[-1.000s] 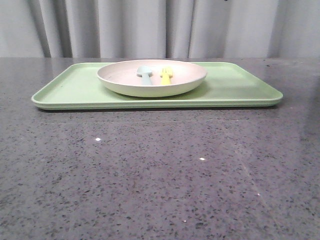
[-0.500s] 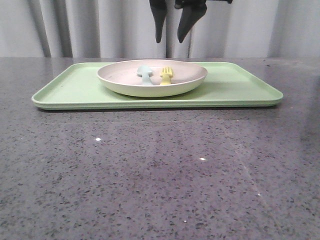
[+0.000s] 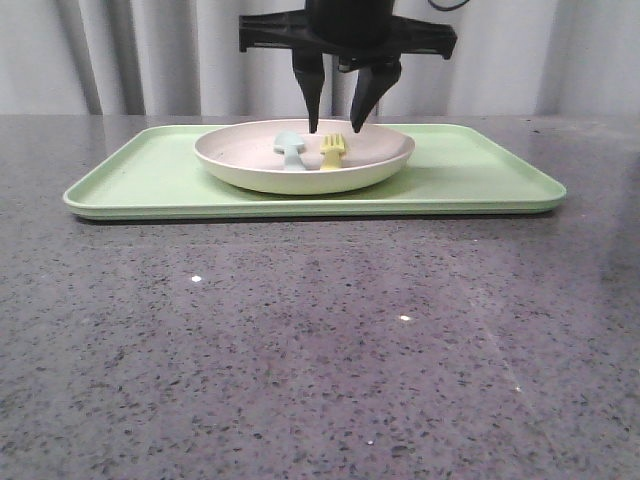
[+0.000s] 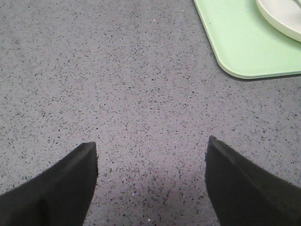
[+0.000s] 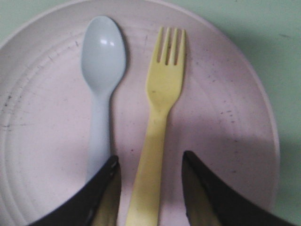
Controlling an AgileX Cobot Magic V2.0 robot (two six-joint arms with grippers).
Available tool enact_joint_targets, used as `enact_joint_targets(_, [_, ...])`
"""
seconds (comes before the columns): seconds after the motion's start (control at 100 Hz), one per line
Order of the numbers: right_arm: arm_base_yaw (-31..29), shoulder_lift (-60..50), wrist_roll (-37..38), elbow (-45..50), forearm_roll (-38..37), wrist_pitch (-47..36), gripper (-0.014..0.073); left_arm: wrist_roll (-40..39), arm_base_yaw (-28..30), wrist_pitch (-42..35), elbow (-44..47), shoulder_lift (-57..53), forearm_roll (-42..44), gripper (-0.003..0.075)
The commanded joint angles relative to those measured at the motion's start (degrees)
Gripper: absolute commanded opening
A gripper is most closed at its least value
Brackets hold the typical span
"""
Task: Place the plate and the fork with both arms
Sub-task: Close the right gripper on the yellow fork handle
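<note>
The cream-pink plate (image 3: 250, 160) sits on the light-green tray (image 3: 480, 175) at the back of the table. The yellow fork (image 3: 332, 150) lies in it beside a pale blue spoon (image 3: 290, 148). My right gripper (image 3: 334, 128) hangs open just above the plate, one finger on each side of the fork's handle. In the right wrist view the fork (image 5: 160, 117) runs between the fingers of the gripper (image 5: 149, 162), not touched, on the plate (image 5: 225, 122). My left gripper (image 4: 151, 148) is open and empty over bare table, away from the tray's corner (image 4: 235, 47).
The spoon (image 5: 102, 75) lies with its handle just under the outer edge of one right finger. The tray's raised rim surrounds the plate. The table is dark speckled stone (image 3: 320, 350). A grey curtain (image 3: 150, 60) hangs behind. The plate's edge (image 4: 282, 14) shows in the left wrist view.
My right gripper has come down from the top of the front view to just above the plate, its open fingers now astride the fork. Plate, fork and spoon have not moved.
</note>
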Motion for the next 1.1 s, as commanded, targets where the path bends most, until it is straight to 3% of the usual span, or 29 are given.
enact_joint_targets(0.0, [-0.1,-3.2,0.2,-1.8,-1.8,-2.2,0.0329,-0.7,0.1,-3.8,-1.5,0.3,-0.2,0.0473])
enact_joint_targets(1.09, [-0.2,0.9,2.4,-1.8,-1.6,-2.2,0.0329,-0.7,0.1,-3.8,-1.5,0.3,-0.2,0.0473])
